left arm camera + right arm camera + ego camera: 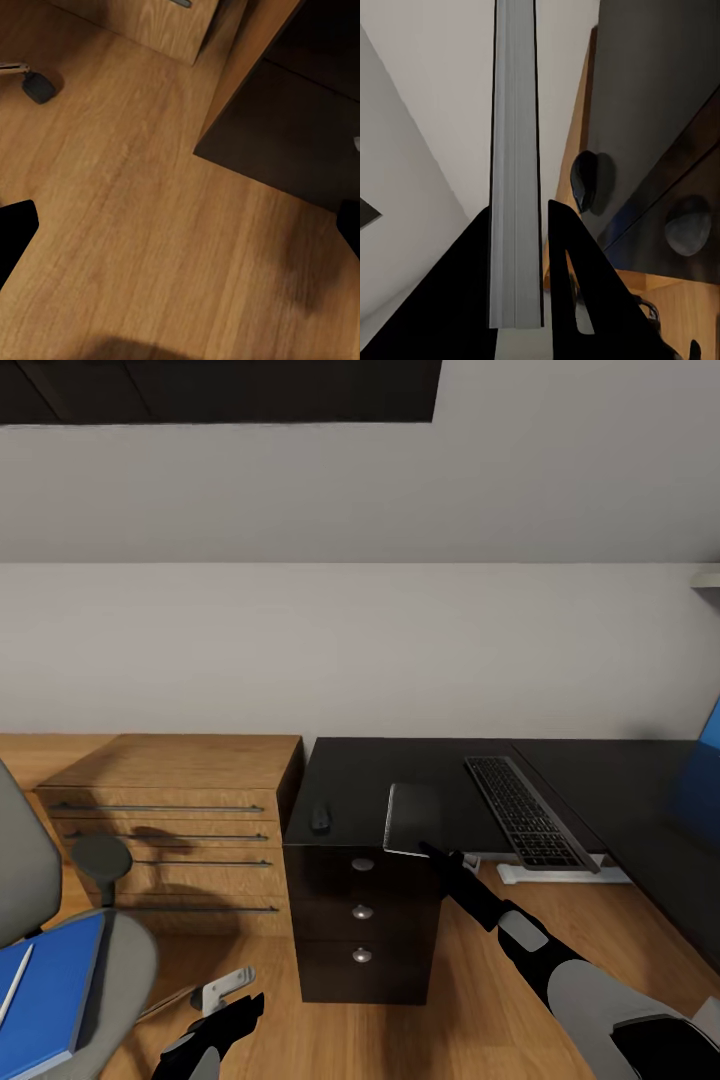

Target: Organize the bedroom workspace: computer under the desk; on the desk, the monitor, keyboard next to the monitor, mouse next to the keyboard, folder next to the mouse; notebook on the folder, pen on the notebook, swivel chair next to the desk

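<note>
My right gripper (pixel 430 851) is shut on the dark grey notebook (pixel 414 817), holding it at the front edge of the black desk (pixel 380 770), between the small black mouse (pixel 320 818) and the keyboard (pixel 525 812). In the right wrist view the notebook's pale edge (pixel 515 165) runs between the fingers (pixel 566 247), with the mouse (pixel 583 180) beside it. The grey swivel chair (pixel 125 960) stands at the lower left and carries the blue folder (pixel 50 990) with the white pen (pixel 14 986) on it. My left gripper (pixel 232 1015) hangs open above the floor (pixel 150 225).
A light wooden dresser (pixel 170 800) stands left of the desk's dark drawer unit (pixel 362 920). A white object (pixel 560 873) lies on the floor under the desk. A blue panel (pixel 710 740) shows at the right edge. A chair castor (pixel 37 88) is on the floor.
</note>
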### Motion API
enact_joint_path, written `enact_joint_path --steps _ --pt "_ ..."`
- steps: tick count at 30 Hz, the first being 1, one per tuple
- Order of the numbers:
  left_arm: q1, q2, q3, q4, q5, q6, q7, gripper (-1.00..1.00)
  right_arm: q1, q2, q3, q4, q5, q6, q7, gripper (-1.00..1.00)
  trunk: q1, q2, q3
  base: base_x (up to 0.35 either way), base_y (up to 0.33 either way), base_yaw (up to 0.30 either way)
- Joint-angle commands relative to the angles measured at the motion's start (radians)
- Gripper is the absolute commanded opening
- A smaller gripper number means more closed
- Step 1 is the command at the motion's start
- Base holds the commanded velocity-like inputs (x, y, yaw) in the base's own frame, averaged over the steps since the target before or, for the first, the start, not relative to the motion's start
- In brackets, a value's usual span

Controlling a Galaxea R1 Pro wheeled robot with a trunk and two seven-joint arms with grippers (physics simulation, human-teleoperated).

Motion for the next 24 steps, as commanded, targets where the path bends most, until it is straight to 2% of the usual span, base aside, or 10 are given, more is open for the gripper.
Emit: enact_joint_path --steps 1,5,6,24 --pt "0.000 0.001 -0.005 -0.002 0.009 0.002 0.009 1.00 -0.001 -0.001 0.006 0.001 -0.012 0.008 0.003 -1.00 0.000 -0.001 -0.001 0.000 0.000 0.000" --pt "0.000 0.001 -0.005 -0.002 0.010 0.002 0.009 1.00 -0.001 -0.001 0.006 0.001 -0.012 0.008 0.003 -1.00 0.000 -0.001 -0.001 0.000 0.000 0.000" --pt "0.000 0.001 -0.005 -0.002 0.010 0.002 0.009 1.00 -0.001 -0.001 0.006 0.001 -0.012 0.008 0.003 1.00 0.000 -0.001 -0.001 0.000 0.000 0.000" --pt "0.000 0.003 -0.005 -0.002 0.011 0.002 0.005 1.00 -0.001 -0.001 0.006 0.001 -0.012 0.008 0.003 1.00 0.000 -0.001 -0.001 0.000 0.000 0.000"
